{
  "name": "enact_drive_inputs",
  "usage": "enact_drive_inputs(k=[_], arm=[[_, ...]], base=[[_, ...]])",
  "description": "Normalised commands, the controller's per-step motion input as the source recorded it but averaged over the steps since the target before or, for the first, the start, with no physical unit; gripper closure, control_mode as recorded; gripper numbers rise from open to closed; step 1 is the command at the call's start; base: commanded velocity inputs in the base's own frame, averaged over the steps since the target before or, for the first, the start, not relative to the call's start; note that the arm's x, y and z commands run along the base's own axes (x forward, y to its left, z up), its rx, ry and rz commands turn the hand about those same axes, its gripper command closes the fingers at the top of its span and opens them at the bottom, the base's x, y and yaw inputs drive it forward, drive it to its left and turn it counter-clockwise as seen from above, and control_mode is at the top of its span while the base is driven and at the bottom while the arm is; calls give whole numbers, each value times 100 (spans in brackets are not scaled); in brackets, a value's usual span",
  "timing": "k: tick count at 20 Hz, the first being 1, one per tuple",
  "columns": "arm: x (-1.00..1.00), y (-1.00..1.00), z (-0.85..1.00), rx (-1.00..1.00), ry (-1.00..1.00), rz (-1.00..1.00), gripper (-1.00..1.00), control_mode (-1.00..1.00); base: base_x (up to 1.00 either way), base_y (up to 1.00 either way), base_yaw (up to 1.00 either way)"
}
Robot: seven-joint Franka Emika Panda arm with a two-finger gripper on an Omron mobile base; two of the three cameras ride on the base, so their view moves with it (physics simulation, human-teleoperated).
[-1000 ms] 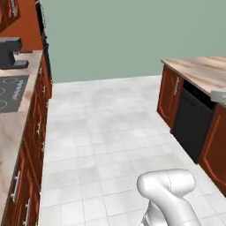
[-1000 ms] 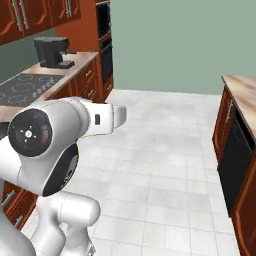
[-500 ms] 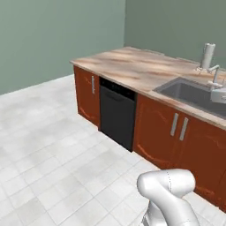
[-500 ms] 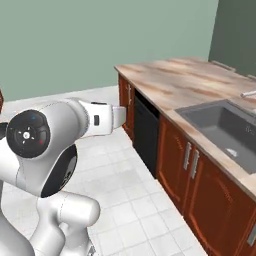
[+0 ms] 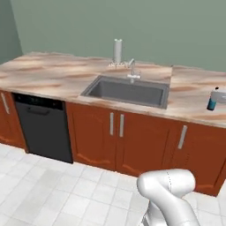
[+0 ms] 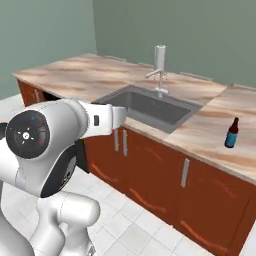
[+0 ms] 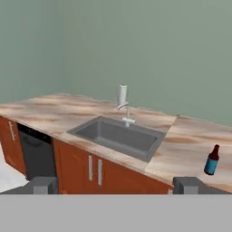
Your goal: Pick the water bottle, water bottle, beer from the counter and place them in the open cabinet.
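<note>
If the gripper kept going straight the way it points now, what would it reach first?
Probably the grey sink basin sunk in the beige marble counter, or its front edge; depth is unclear. The open gripper is well short of it.

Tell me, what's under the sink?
Below the sink are two red-brown cupboard doors with grey bar handles. They are shut, so whatever is inside them is hidden. A black dishwasher stands beside them.
</note>
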Motion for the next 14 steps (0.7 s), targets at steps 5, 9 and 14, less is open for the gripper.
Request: enact_drive_inputs(k=[5,9,14], arm=[[0,0,0,0,0,0,-100,100],[0,0,0,0,0,0,-100,100],[0,0,0,0,0,0,-100,100]], base=[[0,-14,-79],[0,-6,-75],[16,6,-62]])
